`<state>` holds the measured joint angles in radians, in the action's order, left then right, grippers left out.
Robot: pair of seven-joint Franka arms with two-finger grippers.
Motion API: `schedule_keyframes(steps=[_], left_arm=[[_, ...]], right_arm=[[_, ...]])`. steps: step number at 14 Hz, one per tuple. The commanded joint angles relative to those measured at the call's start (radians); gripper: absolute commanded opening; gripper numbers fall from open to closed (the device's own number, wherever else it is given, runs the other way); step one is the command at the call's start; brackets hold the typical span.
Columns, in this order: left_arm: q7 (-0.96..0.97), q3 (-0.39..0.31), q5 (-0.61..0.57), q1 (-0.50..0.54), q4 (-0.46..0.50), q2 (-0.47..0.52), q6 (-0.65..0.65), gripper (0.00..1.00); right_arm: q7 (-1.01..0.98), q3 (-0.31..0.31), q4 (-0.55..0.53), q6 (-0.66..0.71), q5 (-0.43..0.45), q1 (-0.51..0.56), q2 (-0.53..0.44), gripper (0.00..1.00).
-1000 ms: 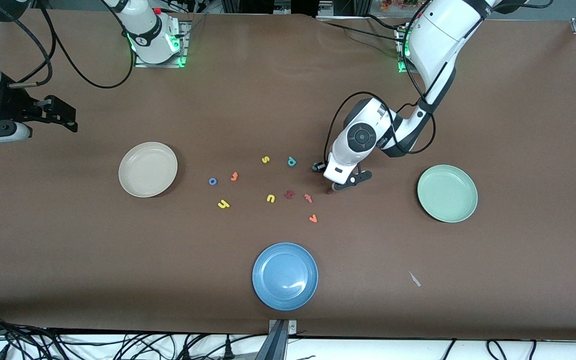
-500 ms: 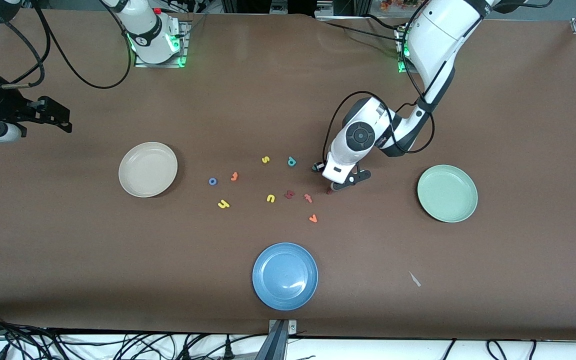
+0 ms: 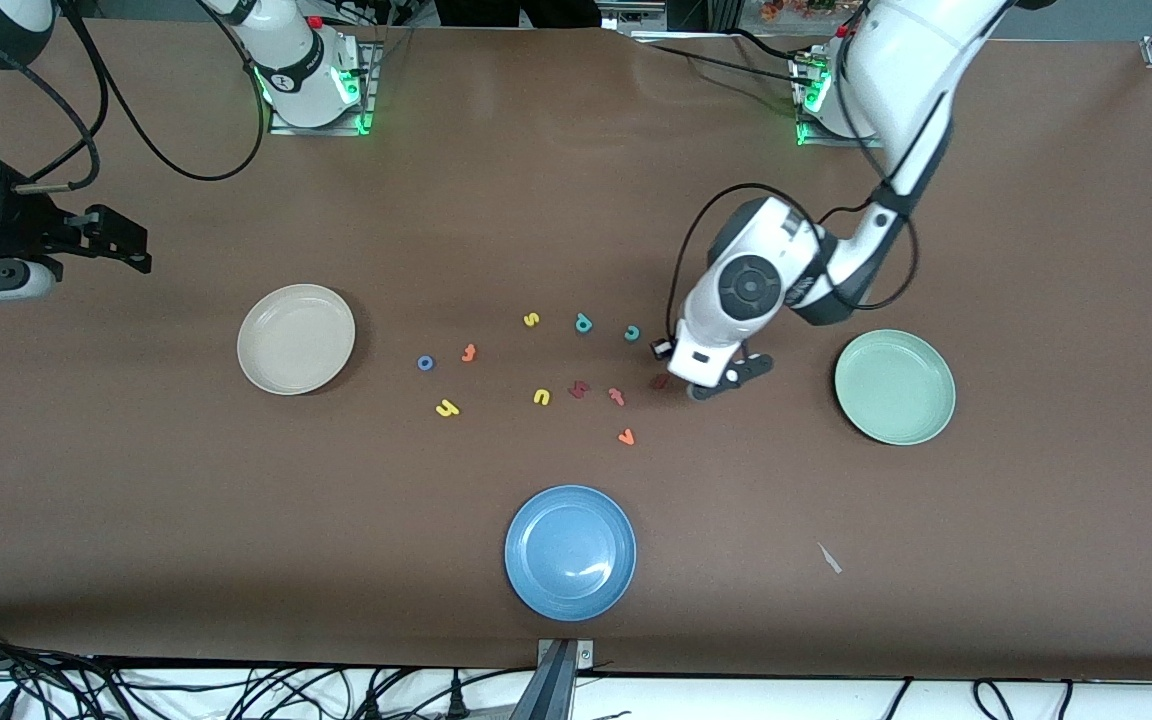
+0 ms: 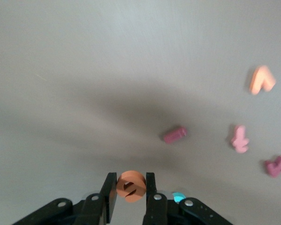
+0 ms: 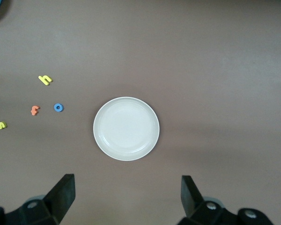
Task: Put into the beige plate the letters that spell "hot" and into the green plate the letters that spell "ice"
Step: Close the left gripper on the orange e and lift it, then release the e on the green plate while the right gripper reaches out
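My left gripper (image 3: 704,386) is shut on the orange "e" (image 4: 131,186) and hangs just above the table between the letters and the green plate (image 3: 894,386). The dark red "i" (image 3: 660,381) lies on the cloth beside it, and the teal "c" (image 3: 632,333) lies a little farther from the front camera. Blue "o" (image 3: 425,363), orange "t" (image 3: 469,352) and yellow "h" (image 3: 447,407) lie near the beige plate (image 3: 296,338). My right gripper (image 3: 131,245) hangs open and empty high over the right arm's end of the table, with the beige plate (image 5: 126,128) below it.
Other letters lie in the middle: yellow "s" (image 3: 531,319), teal "p" (image 3: 583,323), yellow "u" (image 3: 541,397), a wider dark red letter (image 3: 579,389), a pinkish "t" (image 3: 616,396) and an orange angled letter (image 3: 625,436). A blue plate (image 3: 570,552) sits nearer the front camera.
My left gripper has risen and moved toward the green plate with the orange "e" in it, uncovering the teal "c". The right gripper shifted only slightly.
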<state>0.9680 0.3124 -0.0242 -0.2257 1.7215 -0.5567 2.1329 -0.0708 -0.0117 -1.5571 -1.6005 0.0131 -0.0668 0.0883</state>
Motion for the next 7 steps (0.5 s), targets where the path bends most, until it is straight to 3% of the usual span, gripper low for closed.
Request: schedule_keyframes(steps=[1,3,7], left_arm=[[-0.108,0.004,-0.023,0.103,-0.056,0.067,-0.158,0.10],[-0.242,0.005,-0.023,0.204,-0.057,0.106,-0.189,0.09],[-0.499,0.004,-0.023,0.374,-0.043,0.107,-0.199,0.08]], right_arm=[[-0.009,0.009,0.017,0.002,-0.071,0.002,0.020,1.00],[0.000,0.013,0.034,0.002,-0.126,-0.011,0.070,1.00],[0.086,0.013,0.093,-0.010,-0.120,-0.109,0.163,1.00]])
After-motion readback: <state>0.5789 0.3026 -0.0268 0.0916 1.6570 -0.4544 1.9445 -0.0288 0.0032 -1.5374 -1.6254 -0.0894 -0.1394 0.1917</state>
